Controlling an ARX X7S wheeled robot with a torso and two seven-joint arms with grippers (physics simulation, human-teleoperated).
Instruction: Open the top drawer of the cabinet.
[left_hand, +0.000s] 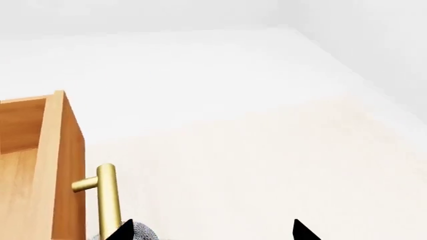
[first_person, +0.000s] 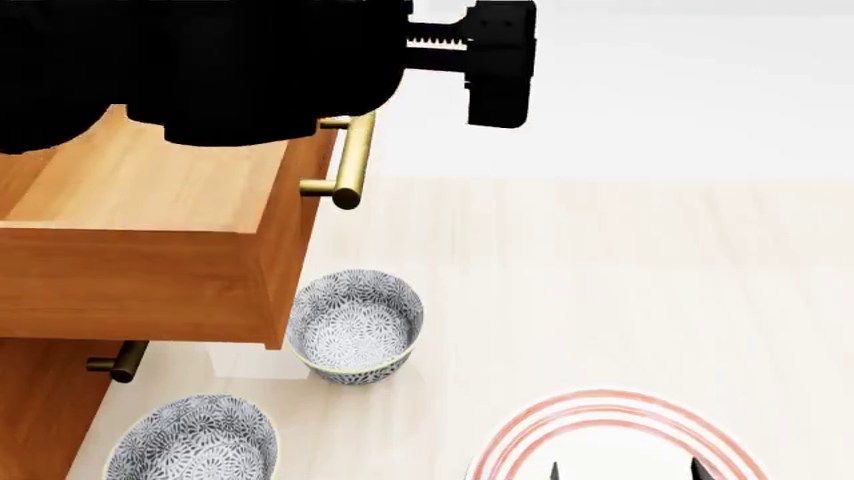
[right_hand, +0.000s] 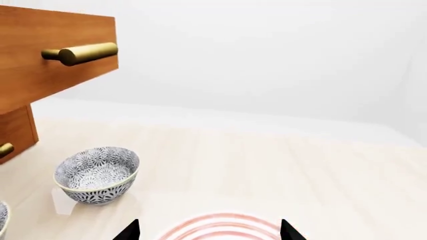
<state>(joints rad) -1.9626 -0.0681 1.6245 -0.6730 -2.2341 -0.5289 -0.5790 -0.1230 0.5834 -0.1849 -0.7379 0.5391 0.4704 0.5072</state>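
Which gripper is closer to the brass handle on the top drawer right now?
Left. The left gripper sits just beside the top drawer's brass handle, fingers apart, not gripping it. The right gripper hangs low over the striped plate, well away.

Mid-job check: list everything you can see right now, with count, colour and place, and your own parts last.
top drawer: one, orange-brown, paler wood inside, pulled out of the cabinet
brass handle: one, on the top drawer's front
cabinet: one, orange-brown, at the left
lower handle: one, brass, below the open drawer
patterned bowls: two, grey-white; the second nearer the robot
ringed plate: one, white with red rings, under the right pincer
floor: pale wood
left pincer: black, open, beside the brass handle
right pincer: black, open, over the plate
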